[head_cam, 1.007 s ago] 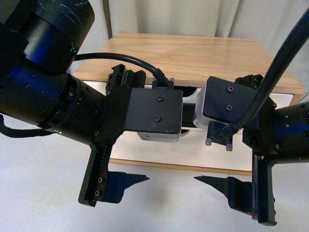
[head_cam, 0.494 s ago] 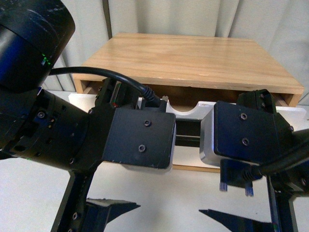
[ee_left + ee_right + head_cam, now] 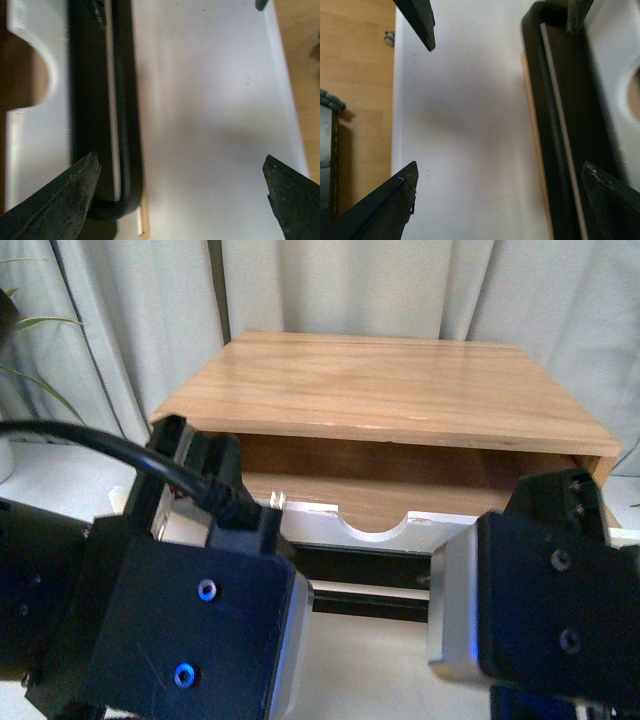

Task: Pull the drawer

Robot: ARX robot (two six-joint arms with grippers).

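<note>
The drawer [image 3: 330,523] stands pulled out from under the wooden cabinet top [image 3: 390,380]. Its white front has a half-round notch [image 3: 375,527] and a long black bar handle [image 3: 365,585]. In the left wrist view my left gripper [image 3: 180,165] is open. The handle's bent end [image 3: 122,150] runs just inside one fingertip [image 3: 80,190]. In the right wrist view my right gripper [image 3: 500,170] is open too. The handle's other end [image 3: 545,100] lies close to one fingertip [image 3: 605,195]. Neither gripper touches the bar.
Both wrist housings [image 3: 190,630] [image 3: 540,610] fill the lower front view and hide the fingertips there. A plain white tabletop lies between each pair of fingers. A wood surface [image 3: 355,75] borders it. Curtains [image 3: 130,320] hang behind the cabinet.
The drawer front has slid out from the cabinet towards me. Both arms have drawn back with it, and their fingertips have dropped out of the front view.
</note>
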